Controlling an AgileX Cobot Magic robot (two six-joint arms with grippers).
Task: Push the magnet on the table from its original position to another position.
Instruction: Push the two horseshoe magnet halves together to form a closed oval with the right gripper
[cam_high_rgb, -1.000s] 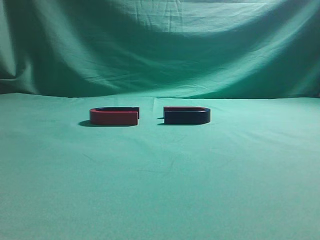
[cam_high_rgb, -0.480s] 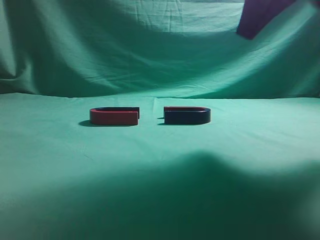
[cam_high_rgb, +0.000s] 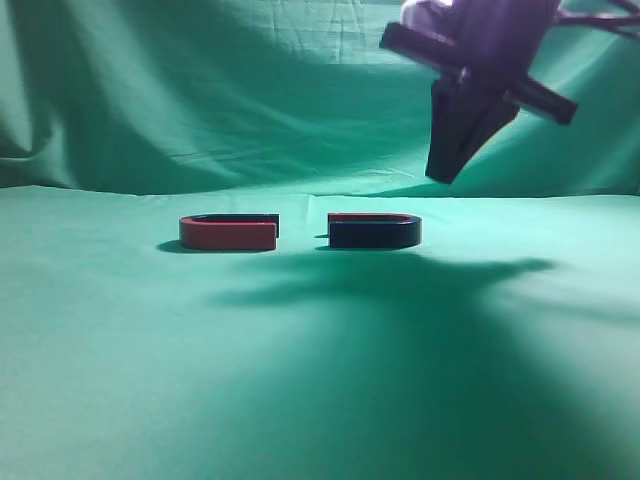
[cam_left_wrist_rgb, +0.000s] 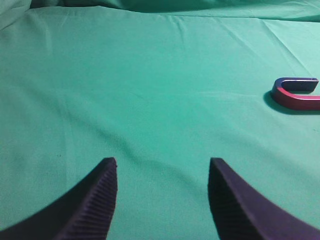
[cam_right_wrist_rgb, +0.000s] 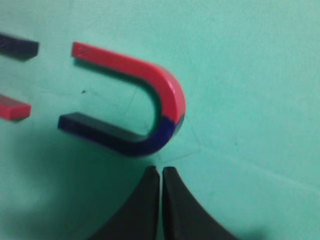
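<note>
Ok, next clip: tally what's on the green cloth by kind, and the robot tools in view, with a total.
Horseshoe magnets: 2, the dark-sided magnet and the red-sided magnet, open ends facing each other with a gap.
Tools: 2, the right tool above the dark one with fingers together, and the left tool spread over bare table.
Total: 4

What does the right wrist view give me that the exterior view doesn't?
Only the right wrist view: the magnet from above as a U, half red and half navy, and the right gripper shut, empty, just off the magnet's bend. Only the exterior view: the whole red-sided magnet, the gap between the pair, and the right gripper hanging above the table, right of the magnet. Both: the magnet lying flat on the green cloth, untouched.
</note>
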